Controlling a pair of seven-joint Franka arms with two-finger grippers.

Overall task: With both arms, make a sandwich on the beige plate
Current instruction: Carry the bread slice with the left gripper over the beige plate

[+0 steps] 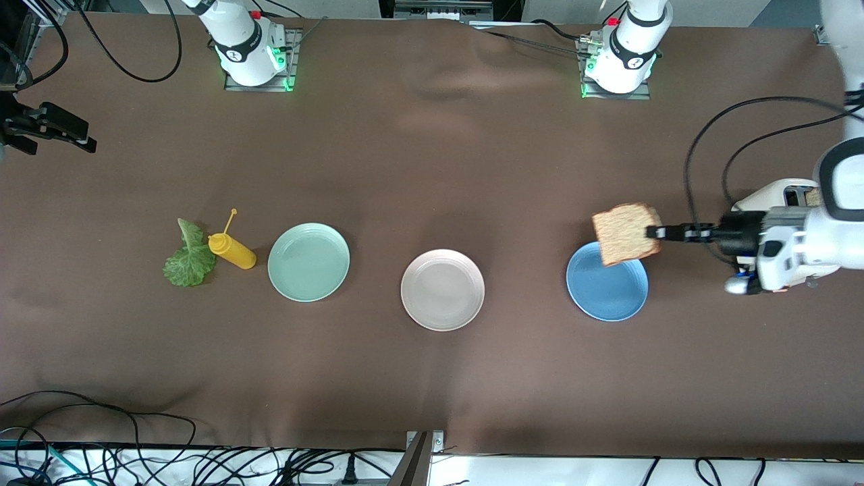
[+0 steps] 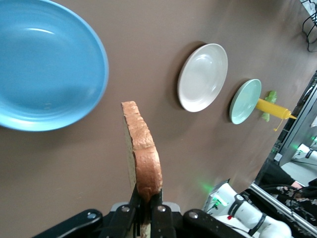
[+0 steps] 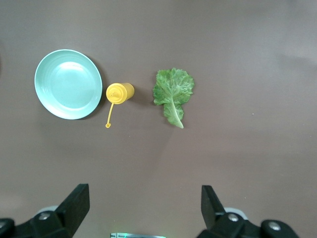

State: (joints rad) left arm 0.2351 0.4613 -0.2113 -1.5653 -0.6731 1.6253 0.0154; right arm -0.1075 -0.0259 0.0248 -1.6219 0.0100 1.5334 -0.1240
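My left gripper (image 1: 653, 232) is shut on one edge of a brown speckled bread slice (image 1: 626, 234) and holds it in the air over the rim of the blue plate (image 1: 607, 287). In the left wrist view the slice (image 2: 143, 153) stands on edge between the fingers of the left gripper (image 2: 147, 198). The beige plate (image 1: 443, 289) lies bare at mid-table and also shows in the left wrist view (image 2: 203, 77). The green lettuce leaf (image 1: 187, 256) lies flat toward the right arm's end. My right gripper (image 3: 145, 198) is open and empty, high over the table above the lettuce (image 3: 172, 91).
A yellow squeeze bottle (image 1: 231, 250) lies between the lettuce and the mint green plate (image 1: 309, 262). A white toaster (image 1: 786, 194) stands at the left arm's end, partly hidden by the left arm. Cables run along the table's near edge.
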